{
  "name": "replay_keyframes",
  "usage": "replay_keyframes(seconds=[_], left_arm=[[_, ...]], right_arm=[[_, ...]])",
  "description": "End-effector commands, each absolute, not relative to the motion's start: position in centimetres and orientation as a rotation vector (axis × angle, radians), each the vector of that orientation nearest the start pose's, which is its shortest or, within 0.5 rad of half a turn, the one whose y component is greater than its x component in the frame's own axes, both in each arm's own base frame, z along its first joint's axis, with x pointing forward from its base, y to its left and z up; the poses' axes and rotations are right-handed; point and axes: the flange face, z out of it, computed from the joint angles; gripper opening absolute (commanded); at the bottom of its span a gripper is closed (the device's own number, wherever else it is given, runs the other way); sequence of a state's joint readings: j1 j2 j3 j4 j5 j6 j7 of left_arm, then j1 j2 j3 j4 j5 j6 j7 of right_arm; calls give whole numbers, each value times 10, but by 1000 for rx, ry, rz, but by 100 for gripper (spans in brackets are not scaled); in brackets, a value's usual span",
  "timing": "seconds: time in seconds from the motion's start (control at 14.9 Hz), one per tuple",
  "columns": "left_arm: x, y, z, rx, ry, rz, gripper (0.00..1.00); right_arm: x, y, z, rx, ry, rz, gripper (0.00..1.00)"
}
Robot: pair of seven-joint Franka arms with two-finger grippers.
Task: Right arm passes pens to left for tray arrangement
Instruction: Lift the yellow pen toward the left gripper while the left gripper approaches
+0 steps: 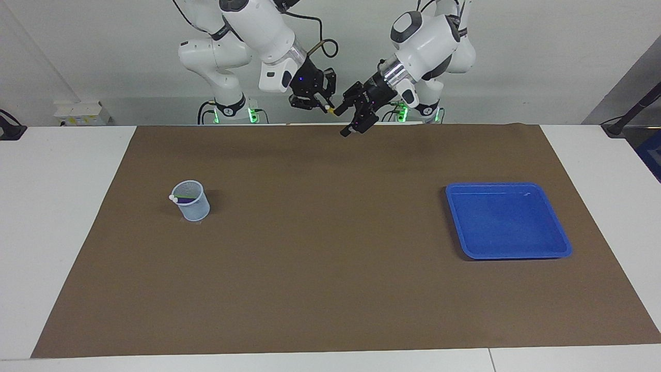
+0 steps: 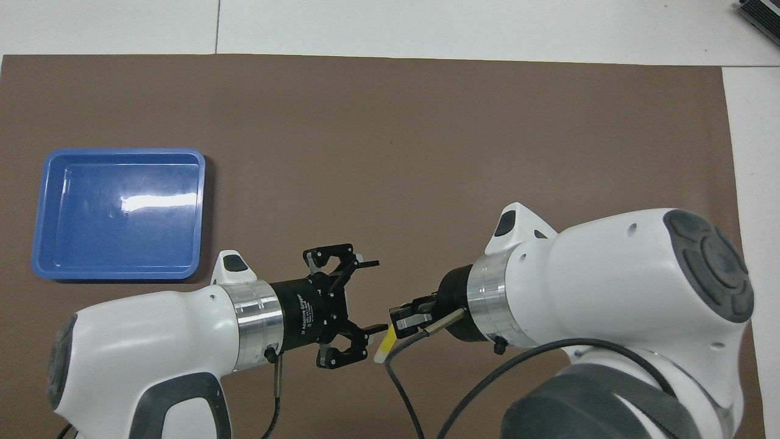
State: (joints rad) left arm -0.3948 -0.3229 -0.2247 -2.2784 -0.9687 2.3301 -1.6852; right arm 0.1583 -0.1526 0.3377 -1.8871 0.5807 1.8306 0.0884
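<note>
Overhead view: right claw (image 2: 397, 319) grips yellow pen (image 2: 384, 348); left claw (image 2: 370, 297) gapes beside it.

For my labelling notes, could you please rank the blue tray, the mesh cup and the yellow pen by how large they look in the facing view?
1. Blue tray, by far the largest.
2. Mesh cup.
3. Yellow pen, smallest: only a short stub shows between the grippers, so its true length is unsure.

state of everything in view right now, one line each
right pincer: shut on the yellow pen, raised over the mat's edge by the robots
yellow pen: held, tilted, pale tip down
left pincer: open, beside the pen
tray: empty
mesh cup: upright, pens inside
</note>
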Motion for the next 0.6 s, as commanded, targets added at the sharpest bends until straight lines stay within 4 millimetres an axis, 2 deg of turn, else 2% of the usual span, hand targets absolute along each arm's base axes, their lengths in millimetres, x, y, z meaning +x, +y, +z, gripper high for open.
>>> replay_keyframes(seconds=[0.0, 0.2, 0.54], left_arm=[[384, -294, 541, 1754, 1747, -693, 91], [386, -289, 546, 1782, 1752, -706, 91], [363, -303, 539, 1847, 1736, -695, 91]], right_arm=[[433, 297, 586, -2575, -339, 60, 0], [434, 295, 586, -2574, -344, 58, 0], [434, 295, 587, -2575, -335, 59, 0]])
